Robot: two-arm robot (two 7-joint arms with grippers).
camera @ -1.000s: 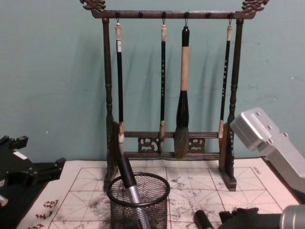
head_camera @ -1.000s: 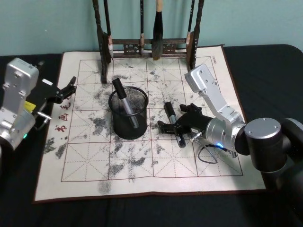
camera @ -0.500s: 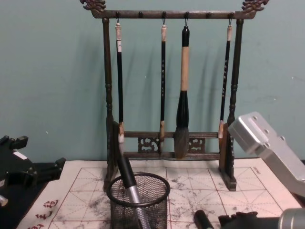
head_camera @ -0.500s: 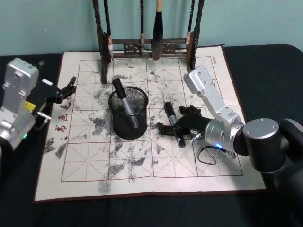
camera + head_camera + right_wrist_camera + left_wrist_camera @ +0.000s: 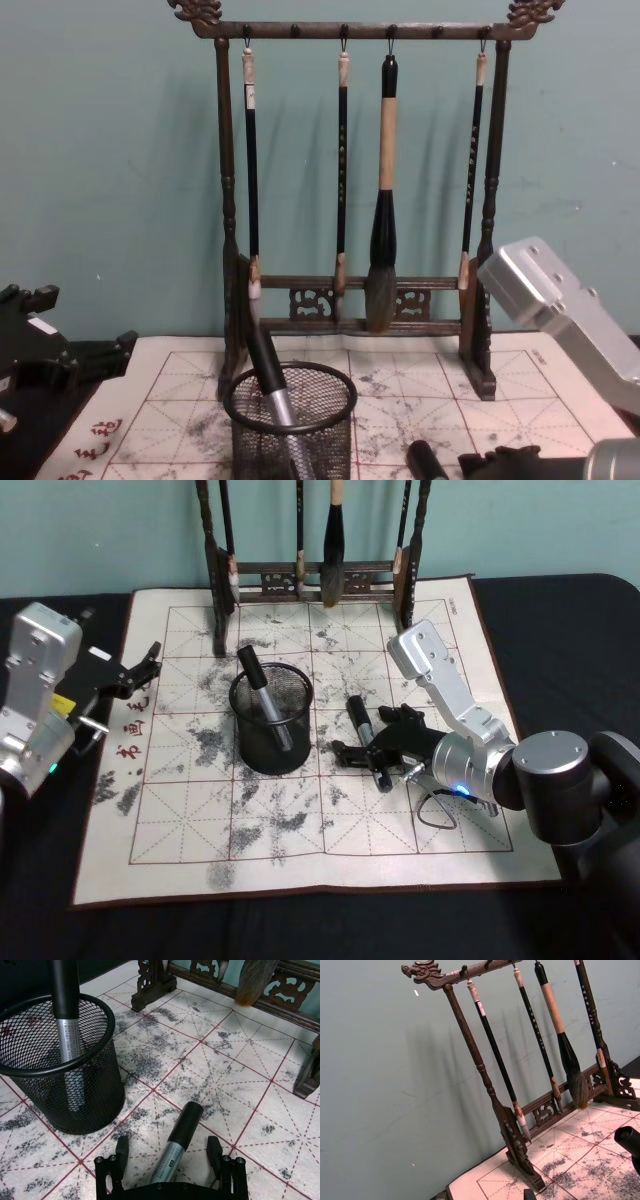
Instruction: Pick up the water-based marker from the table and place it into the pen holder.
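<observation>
A water-based marker [image 5: 362,735] with a black cap and silver barrel lies on the mat, just right of the pen holder [image 5: 255,752]. My right gripper [image 5: 373,746] is open low over it. The fingers [image 5: 121,1150] stand on either side of the marker [image 5: 176,1147] without touching it. The pen holder [image 5: 95,1095] is a round black mesh cup [image 5: 300,445], and another marker [image 5: 262,700] leans inside it. My left gripper [image 5: 148,662] is parked open at the mat's left edge, away from both.
A tall dark wooden rack of calligraphy brushes [image 5: 310,580] stands at the back of the ink-stained grid mat [image 5: 300,830]. Black cloth surrounds the mat. A thin cable loop [image 5: 436,815] lies by my right wrist.
My right arm has sunk slightly and edged toward the marker. The marker, the pen holder and my left arm have not moved.
</observation>
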